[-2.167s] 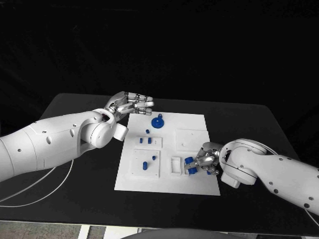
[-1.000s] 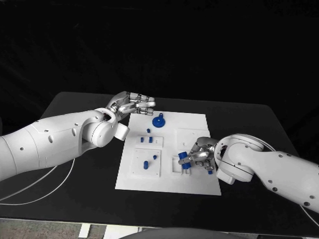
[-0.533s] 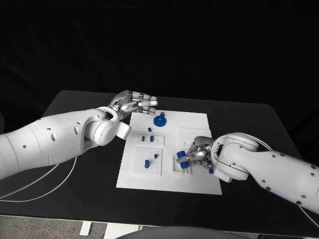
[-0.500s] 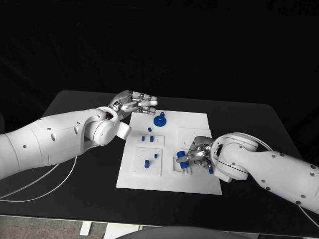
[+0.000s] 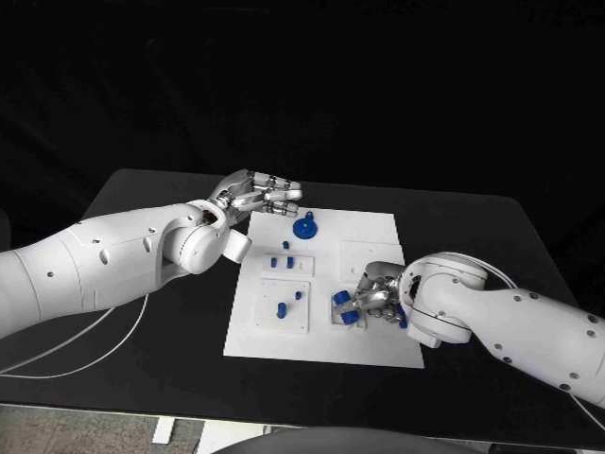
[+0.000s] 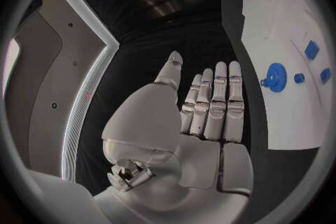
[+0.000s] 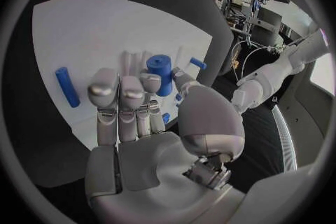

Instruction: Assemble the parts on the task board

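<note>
1. We start at the left: our left hand (image 5: 255, 197) hovers at the far left corner of the task board (image 5: 373, 345), over the black desk (image 5: 139, 203). In the left wrist view its fingers (image 6: 213, 103) lie straight and side by side, the palm bare, so we read it as open and holding nothing.

2. Just beside that hand, on the far part of the board, lies one round blue gear-like part (image 5: 302, 228).

3. Moving right, two small blue pegs (image 5: 281, 262) stand in a raised white block, and two more blue parts (image 5: 287, 304) sit on the square block nearer us.

4. Further right, our right hand (image 5: 372, 301) is raised above the board by a narrow slotted block. In the right wrist view a short blue cylinder (image 7: 159, 73) sits at its fingertips (image 7: 149, 83), apparently pinched, and one blue pin (image 7: 67, 87) lies loose on the white surface beside it.

5. We judge the step in hand to be seating that cylinder into its slot. The next move calls for lining it up over the opening, pressing it down, then letting go.

6. Our count of parts: one gear, about seven smaller blue pieces; some are partly hidden by the right hand, so the total is uncertain.
</note>
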`<state>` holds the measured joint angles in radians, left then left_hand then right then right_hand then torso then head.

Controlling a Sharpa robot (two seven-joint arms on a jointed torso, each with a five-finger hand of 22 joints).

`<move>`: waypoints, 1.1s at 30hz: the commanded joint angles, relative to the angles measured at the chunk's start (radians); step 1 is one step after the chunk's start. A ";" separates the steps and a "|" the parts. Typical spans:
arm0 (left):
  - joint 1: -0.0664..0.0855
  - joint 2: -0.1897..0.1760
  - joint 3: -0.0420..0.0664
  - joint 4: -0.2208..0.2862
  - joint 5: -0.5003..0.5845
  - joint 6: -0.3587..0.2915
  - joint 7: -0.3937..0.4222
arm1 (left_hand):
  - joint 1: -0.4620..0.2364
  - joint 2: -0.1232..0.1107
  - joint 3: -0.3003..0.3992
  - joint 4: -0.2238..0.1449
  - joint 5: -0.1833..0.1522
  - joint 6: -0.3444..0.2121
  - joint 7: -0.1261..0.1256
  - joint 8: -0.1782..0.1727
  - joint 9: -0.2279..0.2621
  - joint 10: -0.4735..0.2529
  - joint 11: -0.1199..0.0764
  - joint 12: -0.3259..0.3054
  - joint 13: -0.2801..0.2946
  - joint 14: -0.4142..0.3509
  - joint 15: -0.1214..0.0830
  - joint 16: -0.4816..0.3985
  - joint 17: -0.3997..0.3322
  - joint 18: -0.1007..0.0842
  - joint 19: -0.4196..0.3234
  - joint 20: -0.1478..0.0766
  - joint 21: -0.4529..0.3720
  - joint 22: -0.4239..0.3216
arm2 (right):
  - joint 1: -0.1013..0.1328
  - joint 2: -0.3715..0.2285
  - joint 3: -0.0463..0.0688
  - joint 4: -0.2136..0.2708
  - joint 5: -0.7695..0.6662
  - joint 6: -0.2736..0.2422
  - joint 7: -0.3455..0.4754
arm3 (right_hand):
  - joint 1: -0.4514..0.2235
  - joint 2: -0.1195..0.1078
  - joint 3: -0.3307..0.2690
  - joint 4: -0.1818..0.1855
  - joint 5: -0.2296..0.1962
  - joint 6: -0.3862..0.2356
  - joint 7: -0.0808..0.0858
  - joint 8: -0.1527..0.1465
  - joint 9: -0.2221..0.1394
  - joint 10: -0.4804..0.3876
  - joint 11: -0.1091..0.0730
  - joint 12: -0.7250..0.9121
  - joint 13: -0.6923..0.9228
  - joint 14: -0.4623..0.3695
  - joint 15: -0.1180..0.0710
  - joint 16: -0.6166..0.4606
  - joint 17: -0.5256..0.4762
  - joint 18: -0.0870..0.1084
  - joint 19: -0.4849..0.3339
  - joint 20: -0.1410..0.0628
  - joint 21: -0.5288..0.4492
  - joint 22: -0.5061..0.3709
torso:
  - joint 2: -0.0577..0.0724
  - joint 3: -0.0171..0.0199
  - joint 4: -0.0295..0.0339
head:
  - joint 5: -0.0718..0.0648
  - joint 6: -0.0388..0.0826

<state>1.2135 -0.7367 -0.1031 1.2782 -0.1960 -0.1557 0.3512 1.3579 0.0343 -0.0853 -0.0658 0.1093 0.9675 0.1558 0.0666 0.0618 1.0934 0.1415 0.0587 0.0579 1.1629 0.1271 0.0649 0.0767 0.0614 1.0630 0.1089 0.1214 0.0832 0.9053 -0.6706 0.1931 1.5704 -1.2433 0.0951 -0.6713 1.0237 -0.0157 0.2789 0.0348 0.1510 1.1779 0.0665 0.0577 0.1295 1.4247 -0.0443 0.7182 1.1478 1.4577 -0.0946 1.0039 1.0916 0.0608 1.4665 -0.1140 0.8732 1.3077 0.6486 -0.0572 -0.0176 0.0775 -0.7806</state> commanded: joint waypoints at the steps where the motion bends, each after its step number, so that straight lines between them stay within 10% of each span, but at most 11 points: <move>1: 0.000 0.001 0.001 0.002 -0.003 0.019 0.003 | -0.010 -0.001 0.000 0.008 0.002 0.003 0.003 0.002 0.001 -0.009 0.000 0.002 0.001 -0.007 -0.001 -0.004 0.000 0.016 -0.001 0.003 0.004 -0.002 | -0.003 -0.003 -0.002 0.002 -0.014 0.046 -0.009 | -0.007 0.000 -0.001 0.004 0.007 0.057 -0.033 0.006 -0.001 -0.001 -0.008 -0.006 -0.001 0.002 -0.005 0.005 0.001 -0.014 0.041 -0.008 -0.001 0.110 | 0.000 0.0007 -0.0004 | 0.001 0.000; 13: 0.000 0.002 0.001 0.002 -0.004 0.022 0.001 | -0.012 0.000 0.000 0.012 0.003 0.003 0.003 0.002 0.001 -0.010 0.001 0.002 0.001 -0.008 -0.001 -0.004 0.000 0.016 -0.002 0.003 0.004 -0.002 | -0.003 0.006 -0.002 -0.014 -0.015 0.039 -0.007 | -0.020 -0.007 -0.012 0.019 -0.012 0.059 -0.033 0.006 -0.001 -0.001 -0.008 -0.011 -0.007 0.002 -0.005 0.004 0.001 -0.014 0.040 -0.008 -0.002 0.110 | 0.000 0.0003 0.0003 | 0.000 0.000; 21: 0.000 0.003 0.001 0.002 -0.004 0.022 0.000 | -0.012 0.000 0.000 0.014 0.002 0.002 0.003 0.002 0.001 -0.011 0.001 0.002 0.001 -0.008 -0.001 -0.004 0.000 0.016 -0.002 0.003 0.005 -0.002 | -0.003 0.016 -0.003 -0.025 -0.015 0.023 -0.001 | -0.045 -0.086 -0.022 0.132 -0.102 0.061 -0.032 0.007 0.001 0.000 -0.008 -0.017 -0.013 0.000 -0.007 -0.003 -0.001 -0.014 0.040 -0.011 -0.009 0.108 | 0.000 0.0001 0.0013 | 0.001 0.000; 26: 0.000 0.003 0.001 0.001 -0.004 0.022 -0.002 | -0.013 -0.001 0.000 0.017 0.002 -0.001 0.004 0.002 0.001 -0.011 0.001 0.003 0.001 -0.009 -0.001 -0.004 0.000 0.016 -0.002 0.004 0.005 -0.003 | -0.003 0.020 -0.003 -0.028 -0.015 0.015 0.003 | -0.032 -0.045 -0.174 0.150 -0.103 0.056 -0.031 0.007 -0.001 0.000 -0.007 -0.024 -0.010 0.001 -0.008 -0.011 0.001 -0.016 0.040 -0.013 -0.013 0.108 | 0.000 0.0003 0.0007 | 0.001 0.000; 33: 0.000 0.003 0.001 0.000 -0.004 0.023 -0.004 | -0.013 -0.001 0.000 0.019 0.003 -0.004 0.004 0.002 0.001 -0.011 0.002 0.003 0.001 -0.009 -0.001 -0.004 0.000 0.016 -0.002 0.004 0.005 -0.003 | -0.003 0.019 -0.003 -0.028 -0.001 0.018 0.009 | -0.036 -0.060 -0.220 0.163 -0.103 0.054 -0.030 0.007 -0.001 -0.002 -0.007 -0.027 -0.009 0.001 -0.008 -0.017 0.000 -0.016 0.040 -0.013 -0.015 0.107 | -0.001 0.0004 -0.0001 | 0.001 0.001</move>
<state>1.2135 -0.7360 -0.1031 1.2771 -0.1974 -0.1477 0.3437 1.3580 0.0342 -0.0862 -0.0526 0.1092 0.9673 0.1559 0.0666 0.0619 1.0898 0.1451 0.0587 0.0579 1.1629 0.1271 0.0649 0.0766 0.0614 1.0631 0.1089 0.1214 0.0815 0.9036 -0.6524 0.1907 1.5405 -1.2489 0.1092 -0.6738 0.9904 -0.0700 0.0571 0.1980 0.0504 1.2385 0.0341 0.0706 0.1292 1.4188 -0.0499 0.6966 1.1383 1.4576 -0.0944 0.9922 1.0922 0.0609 1.4666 -0.1217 0.8616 1.3075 0.6487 -0.0568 -0.0171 0.0786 -0.7809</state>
